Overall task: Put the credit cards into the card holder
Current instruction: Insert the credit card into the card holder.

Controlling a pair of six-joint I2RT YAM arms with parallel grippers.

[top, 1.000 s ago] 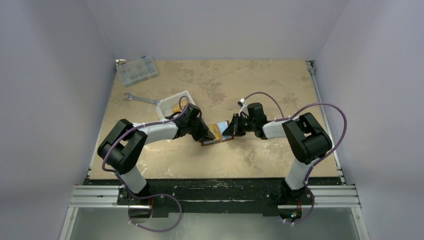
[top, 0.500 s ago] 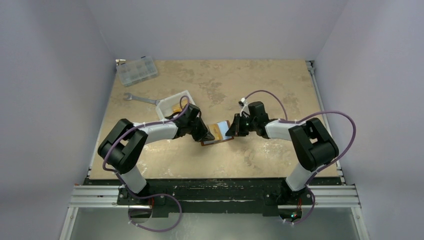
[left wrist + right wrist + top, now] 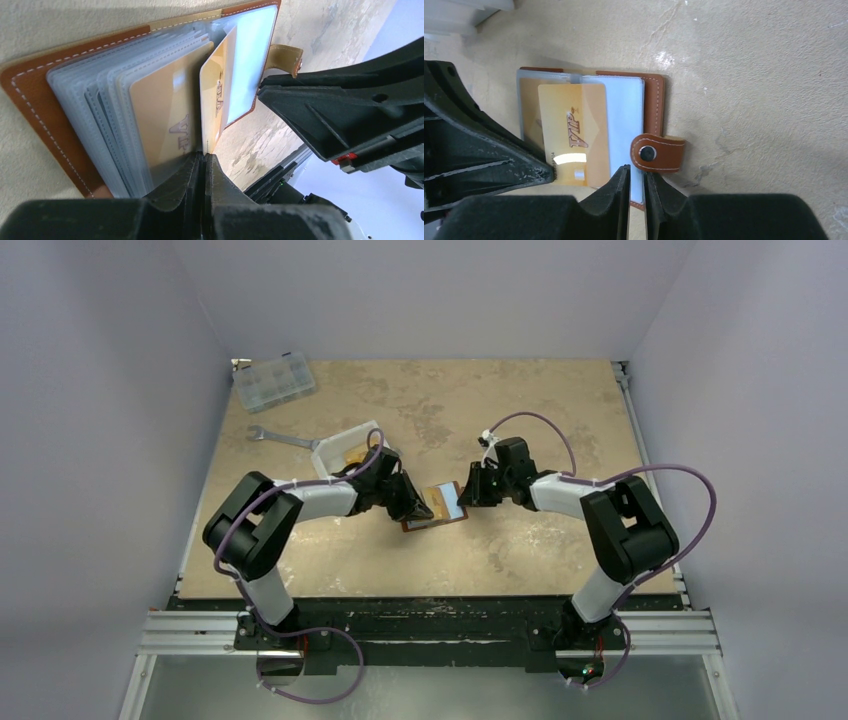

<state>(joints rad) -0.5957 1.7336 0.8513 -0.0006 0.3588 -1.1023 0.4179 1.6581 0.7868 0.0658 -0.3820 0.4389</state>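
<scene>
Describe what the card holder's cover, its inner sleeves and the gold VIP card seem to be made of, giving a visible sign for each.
The card holder's cover: probably leather or a leather look-alike; matte brown with pale stitching.
The inner sleeves: clear flexible plastic; see-through, with welded seams.
The gold VIP card: likely rigid plastic with a glossy finish; it shows a bright glare patch.

Left tool (image 3: 414, 511) pinched shut, right tool (image 3: 468, 492) slightly parted, tips facing.

Overhead; wrists close on card holder (image 3: 654, 105)
</scene>
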